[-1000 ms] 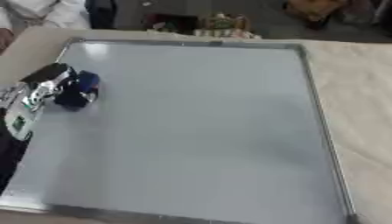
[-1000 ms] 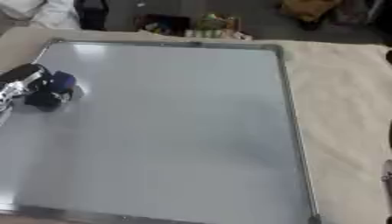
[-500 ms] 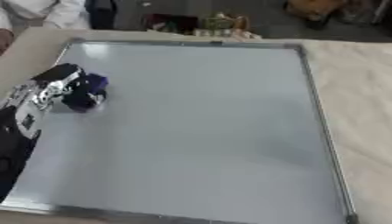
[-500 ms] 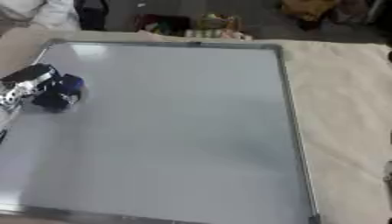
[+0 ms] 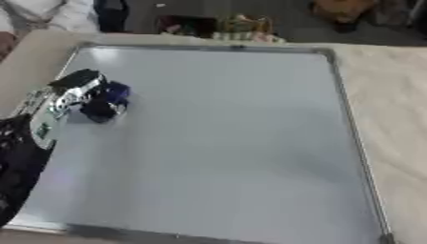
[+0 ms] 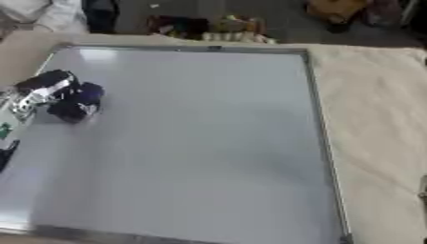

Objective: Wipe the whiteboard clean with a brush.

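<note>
A large whiteboard (image 5: 225,138) in a metal frame lies flat on the table, and its surface looks blank. My left hand (image 5: 73,93) comes in from the left edge, black and silver. Its fingers are curled round a dark blue brush (image 5: 106,102), which presses on the board near its upper left part. Only a thin dark sliver of my right hand (image 6: 423,185) shows at the right edge of the right eye view, too little to make out its fingers.
A beige cloth (image 6: 375,119) covers the table to the right of the board. Boxes and small clutter (image 5: 238,26) stand beyond the far edge. A person in white (image 5: 46,14) sits at the far left corner.
My left hand has slid the brush a little to the right across the board. The whiteboard itself has moved very slightly to the right.
</note>
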Motion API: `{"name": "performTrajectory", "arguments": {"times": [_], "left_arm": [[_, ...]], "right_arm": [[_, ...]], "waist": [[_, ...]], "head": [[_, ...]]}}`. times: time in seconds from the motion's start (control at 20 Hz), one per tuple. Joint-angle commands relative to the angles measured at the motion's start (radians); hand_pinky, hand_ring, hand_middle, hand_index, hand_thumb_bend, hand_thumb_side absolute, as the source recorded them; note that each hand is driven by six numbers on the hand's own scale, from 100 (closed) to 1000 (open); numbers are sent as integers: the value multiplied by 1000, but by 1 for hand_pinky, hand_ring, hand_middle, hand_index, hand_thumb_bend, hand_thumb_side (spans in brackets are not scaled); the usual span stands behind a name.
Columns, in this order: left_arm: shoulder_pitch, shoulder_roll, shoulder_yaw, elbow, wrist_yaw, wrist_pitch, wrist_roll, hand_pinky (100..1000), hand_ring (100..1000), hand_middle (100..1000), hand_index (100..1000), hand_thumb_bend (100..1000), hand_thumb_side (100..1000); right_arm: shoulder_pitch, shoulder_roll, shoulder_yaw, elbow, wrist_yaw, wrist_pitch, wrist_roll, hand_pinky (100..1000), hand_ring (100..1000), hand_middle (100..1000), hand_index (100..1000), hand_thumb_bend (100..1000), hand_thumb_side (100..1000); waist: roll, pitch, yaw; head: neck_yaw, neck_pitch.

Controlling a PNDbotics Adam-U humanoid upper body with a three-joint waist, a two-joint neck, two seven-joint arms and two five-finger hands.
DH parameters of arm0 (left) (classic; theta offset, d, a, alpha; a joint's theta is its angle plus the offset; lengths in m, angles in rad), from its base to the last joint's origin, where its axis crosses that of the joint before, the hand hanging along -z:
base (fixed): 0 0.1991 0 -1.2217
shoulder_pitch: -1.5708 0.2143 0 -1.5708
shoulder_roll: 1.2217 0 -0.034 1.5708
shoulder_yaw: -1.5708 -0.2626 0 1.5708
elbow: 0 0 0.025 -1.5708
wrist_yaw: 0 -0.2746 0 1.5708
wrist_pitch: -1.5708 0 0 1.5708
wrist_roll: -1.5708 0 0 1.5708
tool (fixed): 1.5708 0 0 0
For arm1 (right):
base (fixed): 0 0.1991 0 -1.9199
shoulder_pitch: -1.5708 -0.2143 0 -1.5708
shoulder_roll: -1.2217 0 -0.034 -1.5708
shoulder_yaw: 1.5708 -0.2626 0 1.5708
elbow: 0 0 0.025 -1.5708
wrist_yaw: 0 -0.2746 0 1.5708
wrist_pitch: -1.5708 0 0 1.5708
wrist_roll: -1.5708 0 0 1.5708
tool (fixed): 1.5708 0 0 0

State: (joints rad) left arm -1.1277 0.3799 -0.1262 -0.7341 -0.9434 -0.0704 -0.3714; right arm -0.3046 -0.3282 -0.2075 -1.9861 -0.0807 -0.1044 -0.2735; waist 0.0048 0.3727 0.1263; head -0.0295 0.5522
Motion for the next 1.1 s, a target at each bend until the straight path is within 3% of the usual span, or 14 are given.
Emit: {"name": "performTrajectory", "arguments": {"times": [0.05, 0.65, 1.1], "left_arm": [[3, -52, -37, -2, 10, -12, -26, 482, 458, 249, 228, 166, 436], [-3, -56, -34, -24, 53, 13, -46, 474, 451, 241, 221, 147, 441], [7, -3, 32, 59, -10, 65, 43, 478, 452, 243, 190, 172, 434]], "right_arm": [[-10, -12, 0, -14, -9, -1, -4, 927, 943, 683, 884, 215, 951], [-12, -11, 0, -14, -10, 0, -4, 927, 943, 682, 884, 214, 949], [-10, -13, -1, -14, -9, -1, -4, 927, 944, 682, 884, 217, 948]], "waist": [[-3, -15, -8], [-4, -16, -4], [-6, -15, 4]], "head": [[2, 3], [1, 4], [-5, 2]]}}
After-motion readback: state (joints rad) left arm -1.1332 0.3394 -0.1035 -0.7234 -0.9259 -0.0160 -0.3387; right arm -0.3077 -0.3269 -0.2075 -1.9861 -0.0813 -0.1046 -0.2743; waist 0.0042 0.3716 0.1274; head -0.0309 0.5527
